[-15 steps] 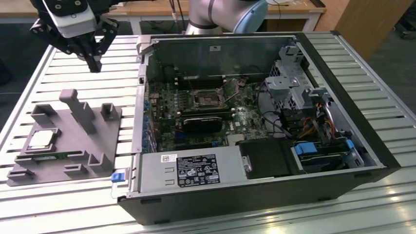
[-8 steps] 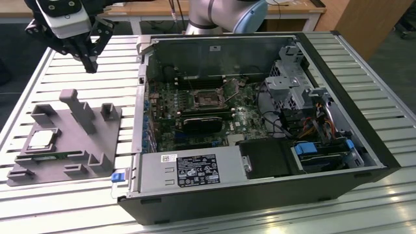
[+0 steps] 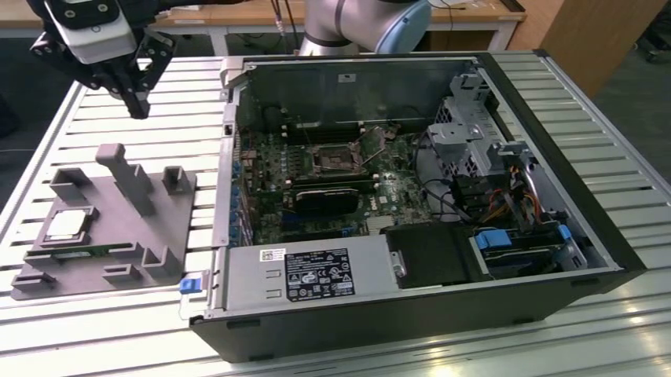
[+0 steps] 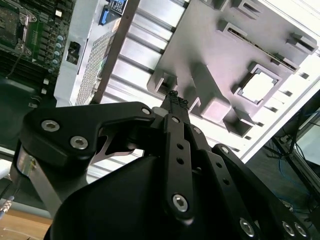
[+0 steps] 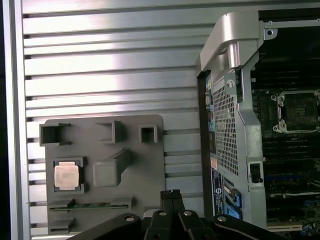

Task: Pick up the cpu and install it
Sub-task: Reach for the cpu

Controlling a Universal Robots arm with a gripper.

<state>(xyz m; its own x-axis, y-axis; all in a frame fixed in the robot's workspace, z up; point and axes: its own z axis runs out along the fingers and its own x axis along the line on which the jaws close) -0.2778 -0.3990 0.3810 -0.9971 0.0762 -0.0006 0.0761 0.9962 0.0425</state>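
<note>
- The cpu (image 3: 68,224) lies flat, metal top up, in a square recess of the grey fixture plate (image 3: 121,228). The recess walls hide its lower edges, so how deep it sits is hard to make out.
- In the first wrist view the cpu (image 5: 67,175) shows whole. In the second wrist view it (image 4: 258,86) is a pale, glary square with no detail to read.
- The cpu lies below the claw (image 3: 137,106) and well apart from it, on the side of the claw away from the computer case (image 3: 419,314). Nothing touches the chip.
- The claw hangs in the air above the slatted table (image 3: 105,133), over the case-side edge of the fixture plate. Its fingers are drawn together into one dark tip, holding nothing and touching nothing.
- In both wrist views the claw (image 5: 171,194) (image 4: 176,101) shows its joined tip, while the picture edge cuts off its body.
- The case lies open on the table on the other side of the claw. The black-framed socket (image 3: 338,161) lies on its board, and whether its cover is up is hard to tell.
</note>
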